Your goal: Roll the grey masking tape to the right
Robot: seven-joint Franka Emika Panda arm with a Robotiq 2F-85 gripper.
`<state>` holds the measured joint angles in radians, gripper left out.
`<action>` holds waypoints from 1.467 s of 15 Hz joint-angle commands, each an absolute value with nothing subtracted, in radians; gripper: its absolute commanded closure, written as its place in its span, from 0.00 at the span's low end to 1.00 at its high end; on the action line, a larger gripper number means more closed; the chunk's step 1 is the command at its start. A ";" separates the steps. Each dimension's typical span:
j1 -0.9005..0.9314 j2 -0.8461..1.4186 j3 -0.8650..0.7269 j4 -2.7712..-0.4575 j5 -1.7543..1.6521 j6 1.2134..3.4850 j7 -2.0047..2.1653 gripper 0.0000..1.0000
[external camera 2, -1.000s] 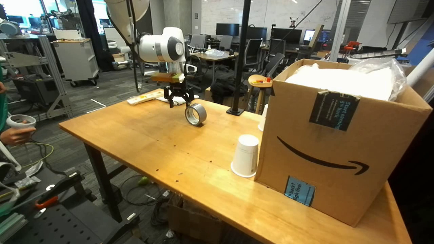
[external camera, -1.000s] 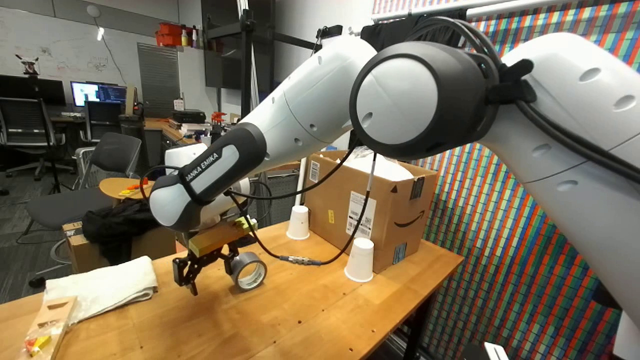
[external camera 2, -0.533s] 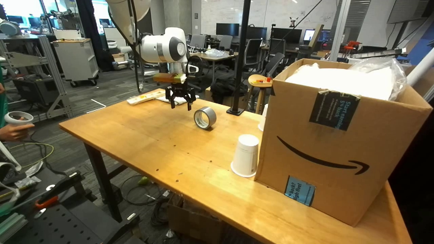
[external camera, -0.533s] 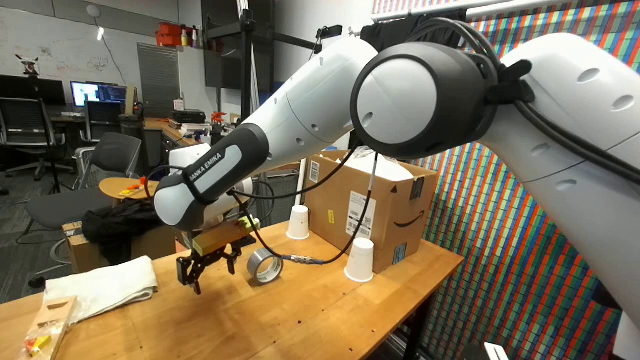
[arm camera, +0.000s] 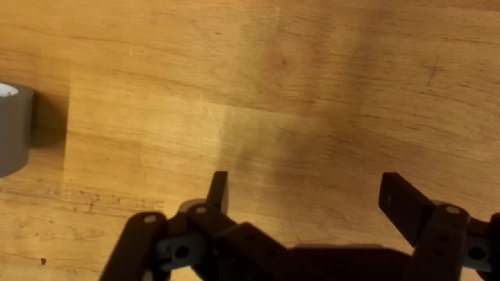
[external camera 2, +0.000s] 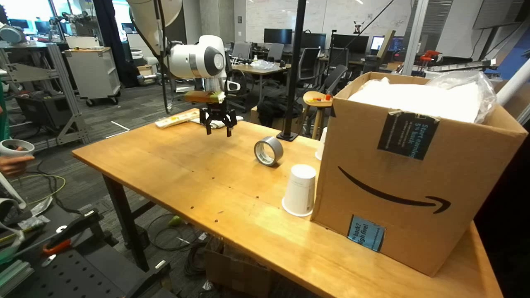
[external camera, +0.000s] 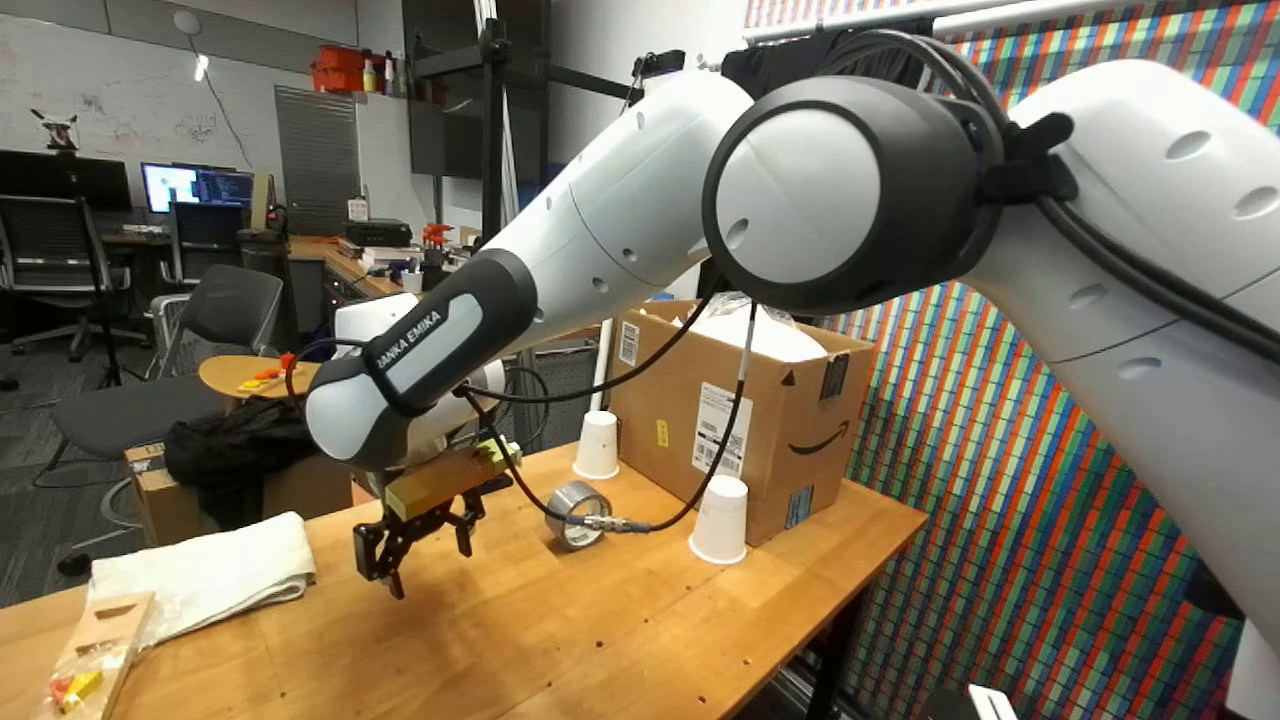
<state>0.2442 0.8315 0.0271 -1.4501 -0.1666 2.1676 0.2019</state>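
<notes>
The grey masking tape (external camera: 566,497) stands upright on its rolling edge on the wooden table (external camera: 560,640). A black cable crosses in front of it in this exterior view. It also shows standing in an exterior view (external camera 2: 277,149), between my gripper and the cups. In the wrist view only part of the tape (arm camera: 13,132) shows at the left edge. My gripper (external camera: 431,569) is open and empty above the table, apart from the tape. It also shows in an exterior view (external camera 2: 218,132). In the wrist view the two fingers (arm camera: 304,174) are wide apart with only tabletop between them.
Two upturned white cups (external camera: 597,448) (external camera: 720,522) stand by a large cardboard box (external camera 2: 397,174). A black post's base (external camera 2: 287,136) is at the table edge near the tape. A folded white cloth (external camera: 210,570) and a wooden tray (external camera: 105,645) lie beyond my gripper's other side.
The tape was beside a finger one second ago. It has rolled away from my gripper toward the cups and box, rightward in both exterior views. My gripper has stayed nearly in place, open.
</notes>
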 commanded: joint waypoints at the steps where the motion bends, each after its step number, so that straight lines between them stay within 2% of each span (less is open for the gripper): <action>1: 0.231 0.782 0.019 -1.512 -0.163 2.179 0.187 0.00; 22: 0.071 0.678 0.008 -1.710 -0.149 2.266 0.083 0.00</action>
